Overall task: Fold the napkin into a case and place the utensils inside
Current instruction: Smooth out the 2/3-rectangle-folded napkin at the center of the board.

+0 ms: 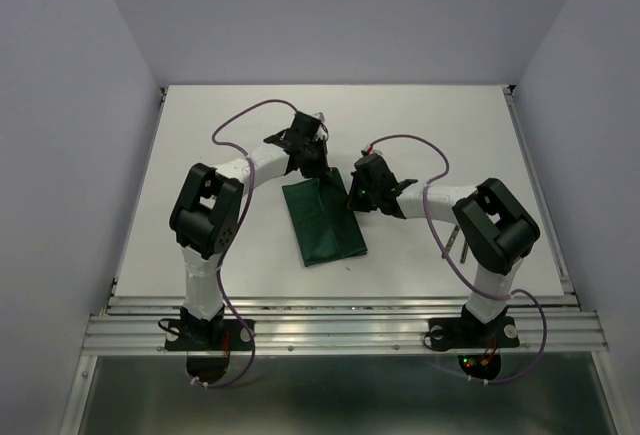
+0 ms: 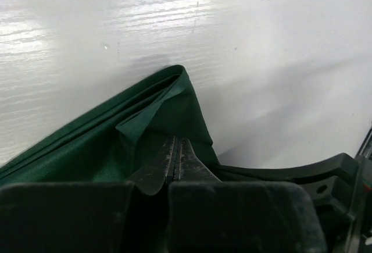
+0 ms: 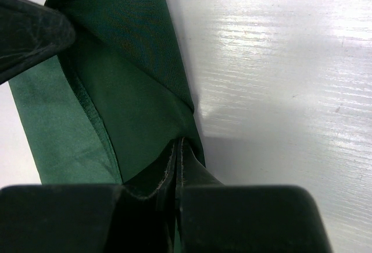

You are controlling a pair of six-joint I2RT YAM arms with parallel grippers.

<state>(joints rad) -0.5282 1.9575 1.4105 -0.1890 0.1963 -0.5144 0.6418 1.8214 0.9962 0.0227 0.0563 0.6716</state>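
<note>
Cloth is what both arms are gripping. We see the napkin (image 1: 325, 223) lying mid-tabletop (image 1: 200, 145) as a fairly broad green rectangle. It is already doubled over, with its near end flat and its far end taken near the right corner.

Our left gripper (image 2: 176, 151) is clenched on the far edge near the right corner, where the layers bunch into a small peak. Our right gripper (image 3: 177, 151) is clenched on the far right edge, with green fabric squeezed between its jaws.

We judge the two-gripper hold serves a purpose. It keeps the stacked layers together and the far edge taut, so the next fold can travel over evenly, while the near end on the tabletop acts as an anchor. If either pinch caught only the top layer, the fold could come apart.

The case looks unfinished to us, since nothing is inside it. A slim grey thing beside the right arm (image 1: 495, 225) may be the utensils (image 1: 462, 245). It lies well apart from the napkin and is mostly hidden, so we cannot tell.
</note>
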